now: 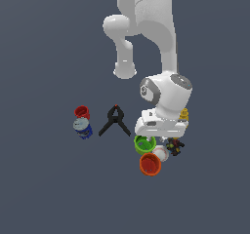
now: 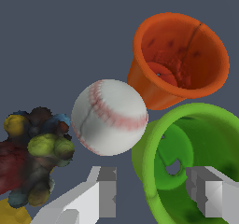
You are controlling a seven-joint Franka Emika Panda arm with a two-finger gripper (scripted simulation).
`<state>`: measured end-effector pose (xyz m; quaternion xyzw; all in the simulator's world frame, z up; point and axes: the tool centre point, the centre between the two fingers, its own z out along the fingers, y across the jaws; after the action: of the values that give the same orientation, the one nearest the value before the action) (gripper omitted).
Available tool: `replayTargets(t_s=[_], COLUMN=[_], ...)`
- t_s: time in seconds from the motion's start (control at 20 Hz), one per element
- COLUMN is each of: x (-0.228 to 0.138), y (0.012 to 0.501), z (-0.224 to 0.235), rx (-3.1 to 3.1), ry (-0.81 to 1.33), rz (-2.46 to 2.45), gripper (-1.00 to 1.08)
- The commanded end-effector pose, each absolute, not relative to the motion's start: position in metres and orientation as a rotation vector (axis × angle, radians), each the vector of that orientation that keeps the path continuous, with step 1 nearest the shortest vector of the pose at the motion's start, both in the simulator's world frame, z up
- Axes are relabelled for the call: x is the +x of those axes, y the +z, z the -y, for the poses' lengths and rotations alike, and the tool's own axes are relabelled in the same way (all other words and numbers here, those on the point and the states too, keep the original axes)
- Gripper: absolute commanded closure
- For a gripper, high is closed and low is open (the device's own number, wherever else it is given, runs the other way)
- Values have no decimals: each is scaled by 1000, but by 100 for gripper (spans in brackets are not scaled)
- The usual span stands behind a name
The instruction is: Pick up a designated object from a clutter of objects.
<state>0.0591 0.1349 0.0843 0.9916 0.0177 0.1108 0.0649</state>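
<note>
The hand (image 2: 154, 192), fingers spread wide, straddles the near wall of the lime-green cup (image 2: 196, 157) on the tabletop (image 1: 44, 189), and should close squarely on that rim while steering clear of the touching baseball (image 2: 109, 117) and the orange cup (image 2: 179, 59) just beyond.

Arm lowered, fingers (image 2: 106, 190) apart.

We see the ball (image 1: 160, 153) between the cup (image 1: 144, 144) at its ten o'clock, the second cup (image 1: 150, 164) at seven and the toy (image 1: 174, 146) at two.
</note>
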Motion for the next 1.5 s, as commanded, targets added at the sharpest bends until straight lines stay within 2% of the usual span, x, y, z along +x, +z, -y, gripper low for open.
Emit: replayTargets(t_s=[0.0, 0.2, 0.25, 0.95, 1.45], x=[60, 61, 61, 62, 71], y=[76, 71, 71, 75, 117], z=[-134, -133, -133, -129, -85], rx=[2993, 2993, 2993, 2993, 2992], ry=[335, 335, 335, 335, 336], rz=[-54, -54, -54, -54, -55], gripper=[-20, -20, 108, 108, 108])
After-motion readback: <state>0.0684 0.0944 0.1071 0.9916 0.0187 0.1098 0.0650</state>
